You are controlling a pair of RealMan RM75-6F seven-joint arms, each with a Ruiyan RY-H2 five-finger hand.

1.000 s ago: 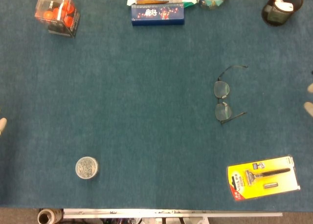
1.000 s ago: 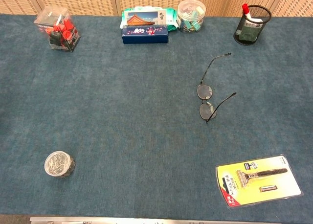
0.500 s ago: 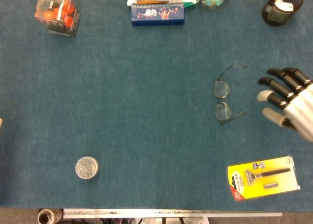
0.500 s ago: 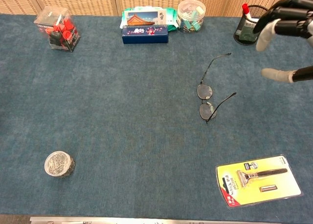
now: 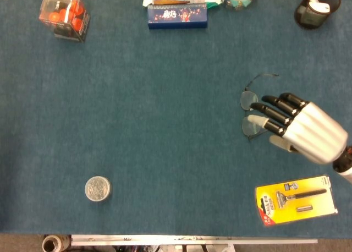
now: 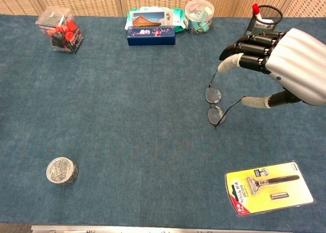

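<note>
A pair of thin wire-framed glasses (image 5: 250,106) (image 6: 214,102) lies unfolded on the blue cloth right of centre. My right hand (image 5: 300,128) (image 6: 277,62) hovers over the glasses' right side, fingers apart and stretched toward the lenses, holding nothing. In the head view its fingertips (image 5: 254,120) overlap the nearer lens; whether they touch it I cannot tell. My left hand appears in neither view.
A razor in a yellow blister pack (image 5: 296,199) (image 6: 268,187) lies front right. A round tin of clips (image 5: 97,189) (image 6: 61,171) sits front left. Along the far edge stand a clear box of red pieces (image 5: 64,14), a blue box (image 5: 177,15), a clear tub (image 6: 199,15) and a black mesh pen cup (image 5: 314,8).
My right hand has come in from the right edge and moved left over the glasses. The pale fingertip at the left edge of the head view has gone out of sight.
</note>
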